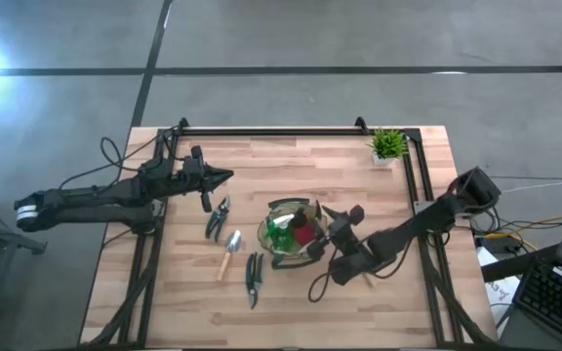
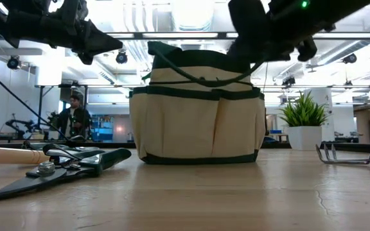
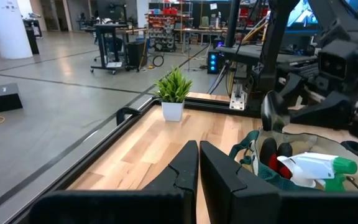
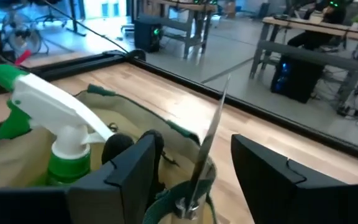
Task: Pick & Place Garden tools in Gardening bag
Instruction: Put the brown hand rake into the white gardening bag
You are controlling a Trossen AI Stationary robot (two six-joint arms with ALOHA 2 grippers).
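The olive-tan gardening bag (image 1: 266,232) stands upright mid-table; it also shows in the low view (image 2: 198,122). Inside it are the green spray bottle (image 4: 55,118), a red-and-black piece (image 1: 303,234) and a silver trowel blade (image 4: 211,134) sticking up at the rim. My right gripper (image 4: 192,142) is open just over the bag's right rim, its fingers on either side of the blade and apart from it. My left gripper (image 1: 227,176) is shut and empty, above the table left of and beyond the bag. Black shears (image 1: 218,216), a wood-handled trowel (image 1: 230,252) and more shears (image 1: 254,276) lie left of the bag.
The little potted plant (image 1: 388,144) stands at the far right corner. A wood-handled rake (image 2: 345,154) lies on the table right of the bag, under my right arm. A black rail frames the table's far and side edges. A person shows in the room behind.
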